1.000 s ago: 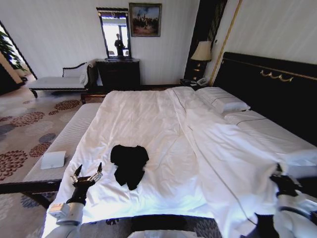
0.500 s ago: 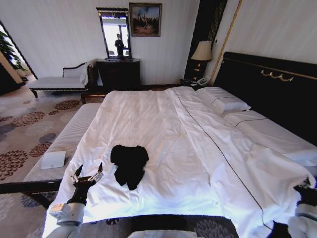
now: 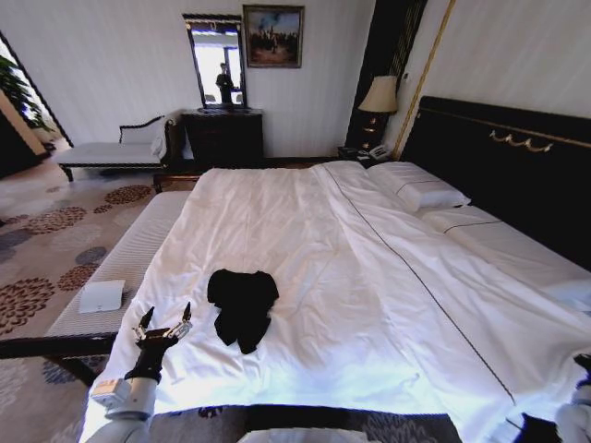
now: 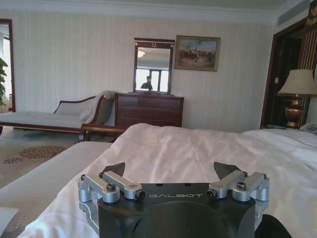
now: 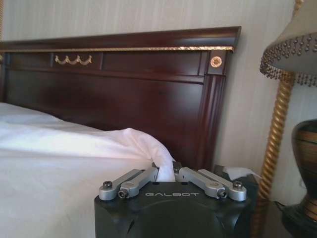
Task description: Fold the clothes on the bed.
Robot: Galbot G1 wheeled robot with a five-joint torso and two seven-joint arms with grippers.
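Note:
The clothes, a crumpled black T-shirt (image 3: 242,305), lie on the near left part of the bed (image 3: 369,277), which is covered by a white duvet. My left gripper (image 3: 164,325) hovers open at the bed's near left edge, a little left of the shirt, with nothing between its fingers (image 4: 111,171). In the right wrist view my right gripper (image 5: 166,169) is shut on a bunched corner of the white duvet (image 5: 143,144), close to the dark headboard (image 5: 124,84). The right arm (image 3: 563,426) shows at the head view's lower right corner.
A pale striped bench (image 3: 129,258) runs along the bed's left side with a small white box (image 3: 102,295) on it. Pillows (image 3: 420,189) lie by the headboard (image 3: 508,157). A lamp (image 3: 377,97) stands on a nightstand, and a dresser (image 3: 222,138) is at the far wall.
My right gripper has drawn the folded-over duvet toward the near right corner, so it now lies spread flat. The right arm has dropped to the picture's corner. Left gripper and shirt unchanged.

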